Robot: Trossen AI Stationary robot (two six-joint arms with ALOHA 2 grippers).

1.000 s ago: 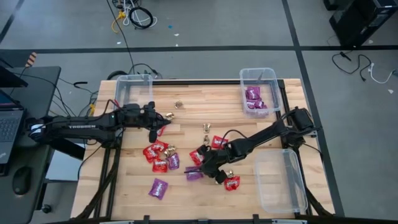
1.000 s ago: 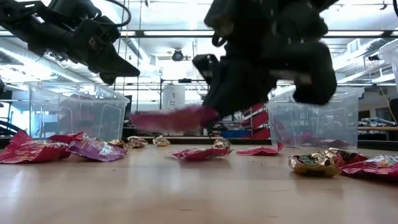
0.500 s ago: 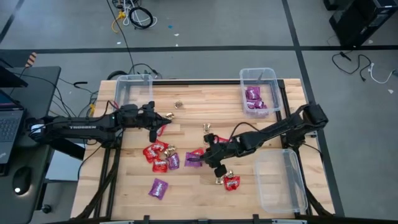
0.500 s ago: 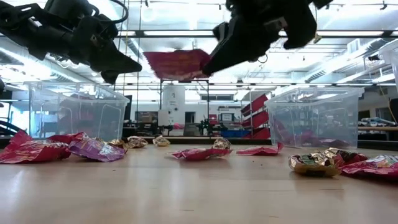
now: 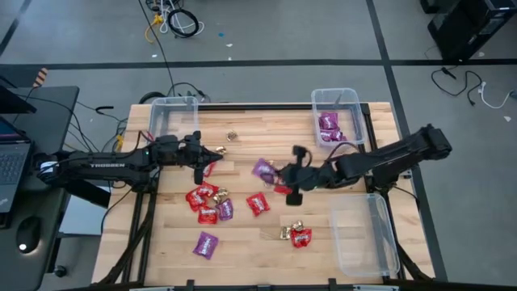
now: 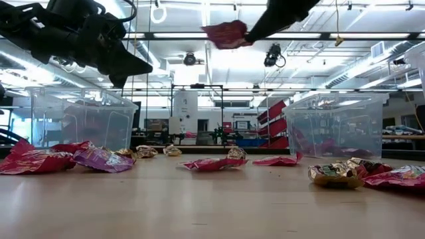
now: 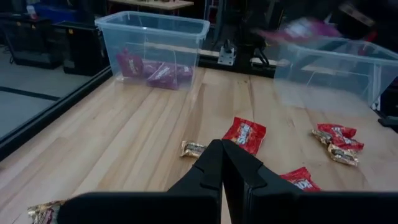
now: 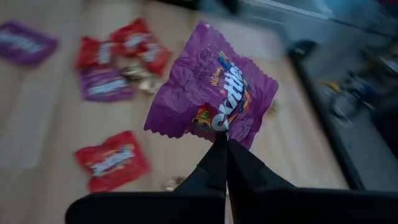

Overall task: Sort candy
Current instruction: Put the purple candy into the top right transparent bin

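Purple packet (image 8: 214, 93) in right end effector (image 8: 222, 142)

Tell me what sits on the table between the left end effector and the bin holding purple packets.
In the high view, between the left end effector and the bin, gold candies lie on bare wood.
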